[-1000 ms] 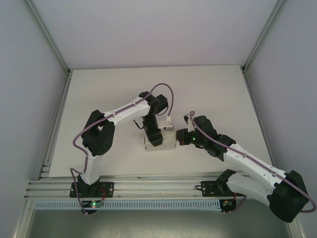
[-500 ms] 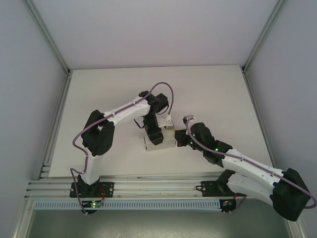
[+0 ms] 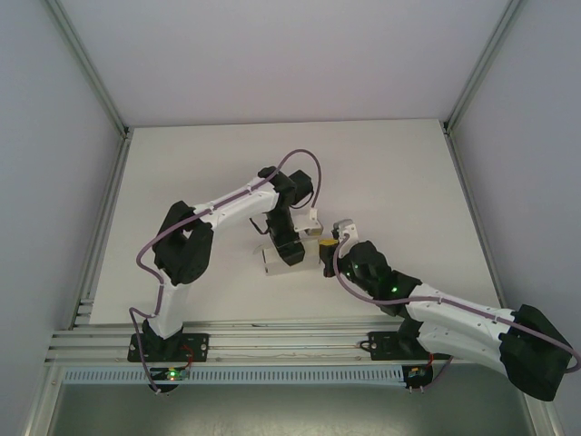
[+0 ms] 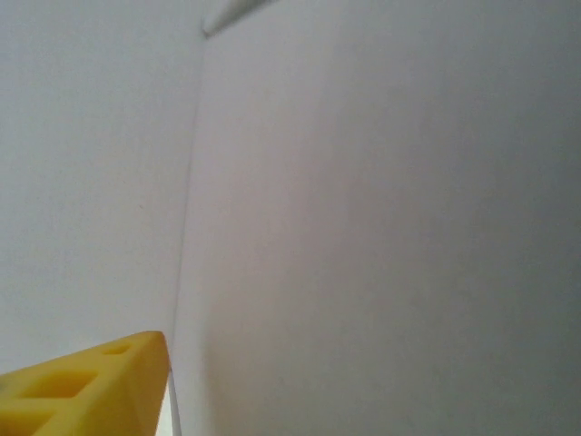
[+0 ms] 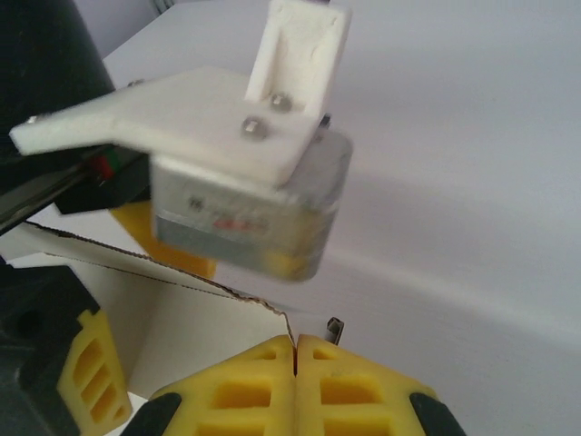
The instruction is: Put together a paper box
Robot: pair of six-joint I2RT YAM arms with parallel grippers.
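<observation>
Risk: my R gripper (image 5: 295, 345) is pinched shut on a thin flap edge of the paper box (image 5: 213, 331), mid table (image 3: 182, 173). A sideways pull could tear or crease the card. R arm reaches in low. L gripper (image 3: 289, 252) points down, fingers apart astride a wall, so the box may shift.

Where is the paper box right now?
In the top external view the paper box sits near the middle of the table, between the arms, with the left gripper over it and the closed right gripper at its right edge.
</observation>
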